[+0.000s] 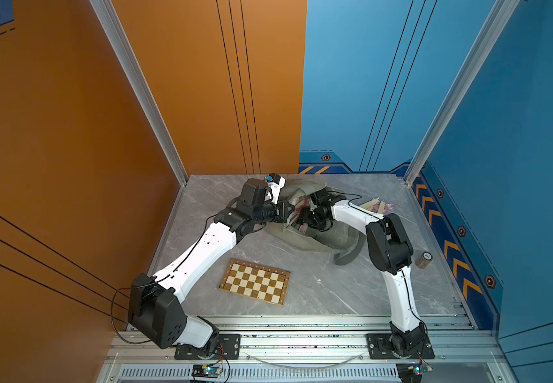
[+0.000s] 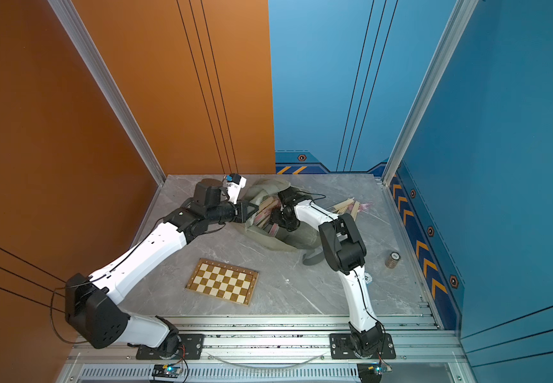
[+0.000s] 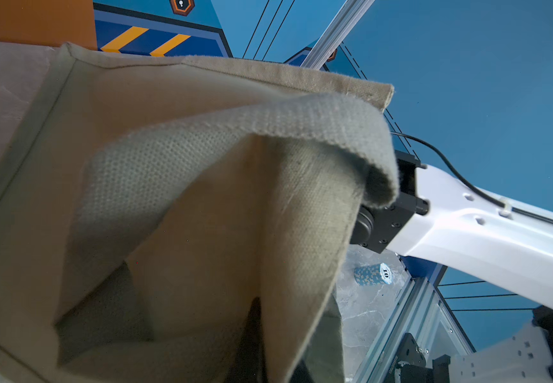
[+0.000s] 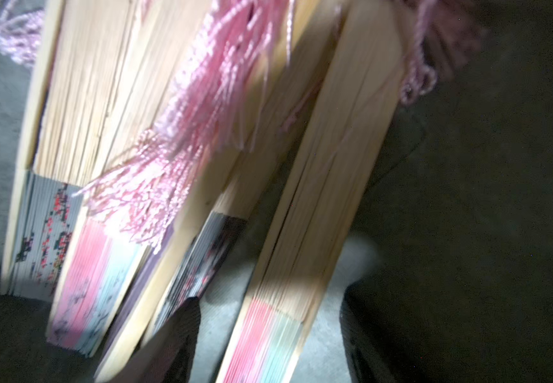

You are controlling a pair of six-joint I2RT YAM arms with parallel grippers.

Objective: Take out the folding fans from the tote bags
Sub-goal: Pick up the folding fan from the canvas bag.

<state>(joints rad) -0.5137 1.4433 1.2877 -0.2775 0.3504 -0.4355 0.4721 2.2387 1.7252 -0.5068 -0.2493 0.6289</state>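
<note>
The olive tote bag (image 1: 321, 238) (image 2: 285, 237) lies slumped at the back of the table. My left gripper (image 1: 286, 212) is shut on its mouth edge and holds the fabric (image 3: 202, 215) up; one dark finger (image 3: 254, 331) shows under the cloth. My right gripper (image 4: 268, 318) is inside the bag, open, with its fingers (image 4: 175, 335) on either side of one closed folding fan (image 4: 318, 199) without pinching it. Several more fans (image 4: 109, 132) with pink tassels (image 4: 195, 126) lie beside it in the bag. A few fans (image 1: 376, 205) (image 2: 344, 207) lie on the table to the right of the bag.
A brown-and-cream chessboard (image 1: 255, 282) (image 2: 223, 282) lies flat in front of the bag. A small cylindrical stack (image 1: 423, 259) (image 2: 392, 259) (image 3: 372, 274) stands near the right wall. A bag strap (image 1: 348, 257) trails toward the right arm. Walls close the left, back and right sides.
</note>
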